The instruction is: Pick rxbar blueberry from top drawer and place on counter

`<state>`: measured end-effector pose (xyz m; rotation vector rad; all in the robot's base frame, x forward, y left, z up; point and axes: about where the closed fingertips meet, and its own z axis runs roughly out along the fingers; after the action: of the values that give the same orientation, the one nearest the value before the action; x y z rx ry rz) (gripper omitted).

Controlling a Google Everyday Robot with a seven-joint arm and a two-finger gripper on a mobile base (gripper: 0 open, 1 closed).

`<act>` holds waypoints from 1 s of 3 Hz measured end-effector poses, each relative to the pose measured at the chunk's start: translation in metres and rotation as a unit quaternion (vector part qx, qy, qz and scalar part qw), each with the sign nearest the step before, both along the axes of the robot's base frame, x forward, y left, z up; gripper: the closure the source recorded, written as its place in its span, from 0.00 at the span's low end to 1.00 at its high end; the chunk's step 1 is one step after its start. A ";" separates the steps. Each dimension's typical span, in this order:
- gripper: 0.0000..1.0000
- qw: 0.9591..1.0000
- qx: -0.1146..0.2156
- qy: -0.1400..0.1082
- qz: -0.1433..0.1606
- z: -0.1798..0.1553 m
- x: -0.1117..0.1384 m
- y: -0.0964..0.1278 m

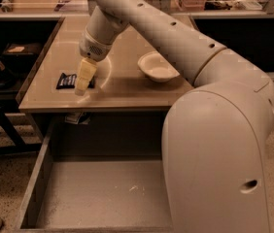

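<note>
The rxbar blueberry [67, 80], a small dark wrapper with white lettering, lies flat on the tan counter [127, 91] near its front left. My gripper [81, 89] points down at the counter at the bar's right end and covers part of the bar, not its right tip. The top drawer [103, 193] is pulled open below the counter's front edge, and its speckled grey floor is bare.
A white bowl [157, 67] sits on the counter to the right of the gripper. My large arm body [219, 144] fills the right foreground and covers the drawer's right side. A dark stand [1, 106] is to the left of the counter.
</note>
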<state>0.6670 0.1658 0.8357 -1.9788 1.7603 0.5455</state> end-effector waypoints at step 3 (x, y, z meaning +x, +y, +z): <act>0.00 0.989 -0.042 -0.096 -0.104 0.117 0.001 -0.056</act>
<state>0.6684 0.1096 0.9531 -1.8049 1.8644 0.2084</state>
